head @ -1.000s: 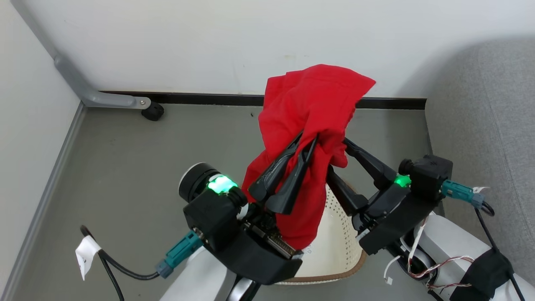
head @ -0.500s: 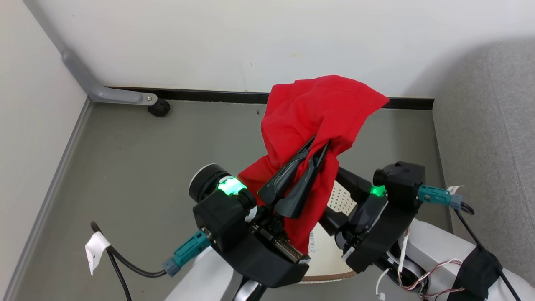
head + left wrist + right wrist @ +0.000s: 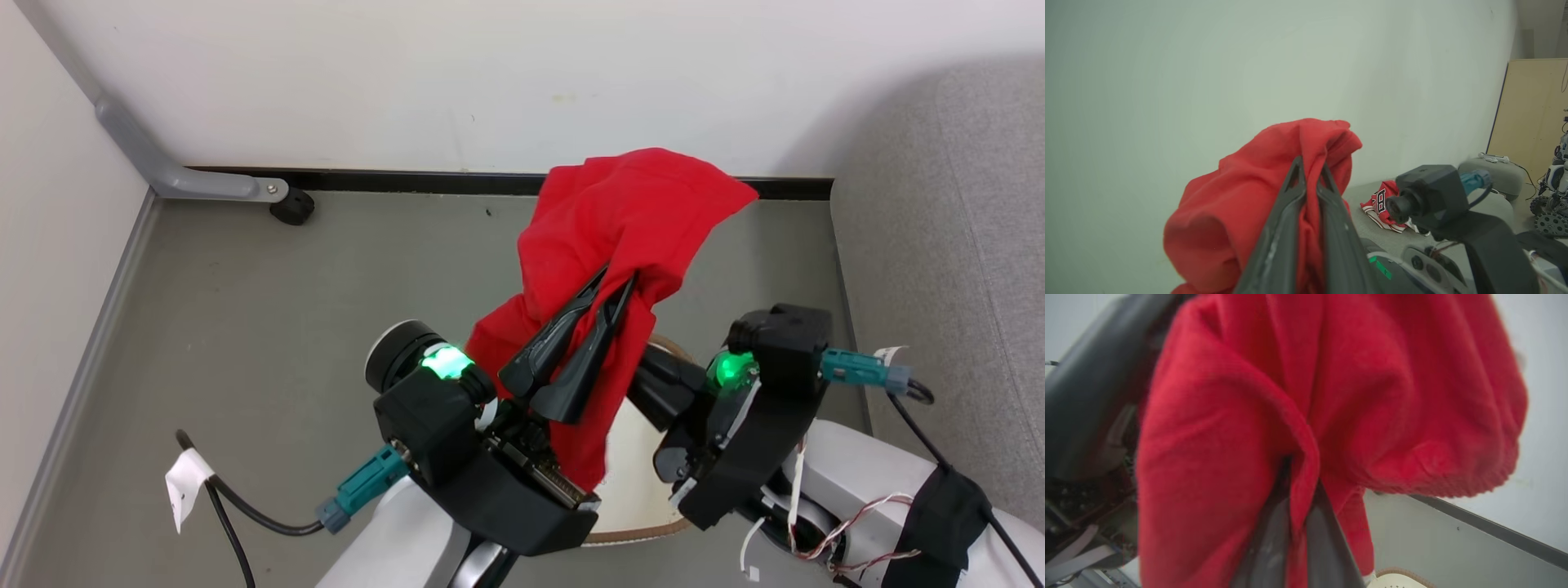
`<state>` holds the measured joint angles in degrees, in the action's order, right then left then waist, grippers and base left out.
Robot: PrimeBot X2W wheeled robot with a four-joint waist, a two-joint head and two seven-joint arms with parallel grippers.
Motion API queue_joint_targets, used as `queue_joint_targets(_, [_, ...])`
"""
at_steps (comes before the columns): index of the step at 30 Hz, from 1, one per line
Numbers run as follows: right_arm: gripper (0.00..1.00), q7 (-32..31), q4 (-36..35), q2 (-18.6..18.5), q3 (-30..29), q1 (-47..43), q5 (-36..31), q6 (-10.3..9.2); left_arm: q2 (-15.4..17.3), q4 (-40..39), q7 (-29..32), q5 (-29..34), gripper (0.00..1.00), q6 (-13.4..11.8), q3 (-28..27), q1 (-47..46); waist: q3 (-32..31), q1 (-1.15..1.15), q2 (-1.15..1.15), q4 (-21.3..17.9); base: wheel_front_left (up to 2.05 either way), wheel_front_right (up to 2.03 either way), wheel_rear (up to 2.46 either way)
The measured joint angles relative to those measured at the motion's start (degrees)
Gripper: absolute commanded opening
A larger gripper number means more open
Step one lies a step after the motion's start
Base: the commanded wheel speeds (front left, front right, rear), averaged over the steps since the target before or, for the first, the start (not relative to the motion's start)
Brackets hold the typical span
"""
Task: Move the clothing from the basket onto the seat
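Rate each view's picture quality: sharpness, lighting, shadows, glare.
Head view: sharp and evenly lit, with a soft shadow on the wall beside the sofa and green lights blown out to glare. Left wrist view: greenish cast, jersey still legible in the background. Right wrist view: red garment so close to the lens that it blurs, while the floor edge behind it is sharper.
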<state>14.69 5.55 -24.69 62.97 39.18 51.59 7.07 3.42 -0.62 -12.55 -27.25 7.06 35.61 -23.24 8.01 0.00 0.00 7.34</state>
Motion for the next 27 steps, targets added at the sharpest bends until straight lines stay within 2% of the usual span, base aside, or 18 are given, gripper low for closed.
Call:
queue_joint_targets(13, [0.0, 0.0, 0.6, -0.1, -3.2, 0.0, 0.5, 0.0, 0.0, 2.5, -0.3, -0.4, 0.0, 0.0, -0.5, -0.4, 0.8, 0.0, 0.0, -0.8, 0.0, 0.0, 0.0])
queue_joint_targets(14, [0.0, 0.0, 0.6, -0.1, -3.3, 0.0, 0.5, 0.0, 0.0, 2.7, -0.5, -0.4, 0.11, 0.0, -0.5, -0.4, 0.8, 0.0, 0.0, -0.8, 0.0, 0.0, 0.0])
queue_joint_targets(15, [0.0, 0.0, 0.6, -0.1, -3.4, 0.0, 0.5, 0.0, 0.0, 2.8, -0.7, -0.4, 0.4, 0.0, -0.6, -0.4, 0.8, 0.0, 0.0, -0.8, 0.0, 0.0, 0.0])
queue_joint_targets(16, [0.0, 0.0, 0.6, -0.1, -3.5, 0.0, 0.5, 0.0, 0.0, 3.0, -0.7, -0.4, 0.82, 0.0, -0.6, -0.4, 0.9, 0.0, 0.0, -0.9, 0.0, 0.0, 0.0])
queue_joint_targets(17, [0.0, 0.0, 0.6, -0.1, -3.6, 0.0, 0.5, 0.0, 0.0, 3.1, -0.7, -0.4, 1.0, 0.0, -0.7, -0.4, 0.9, 0.0, 0.0, -0.9, 0.0, 0.0, 0.0])
queue_joint_targets(27, [0.0, 0.0, 0.3, 0.0, -5.4, 0.0, 0.5, 0.0, 0.0, 5.6, -1.0, -0.4, 1.0, 0.0, -1.8, -0.8, 1.1, 0.0, 0.0, -1.1, 0.0, 0.0, 0.0])
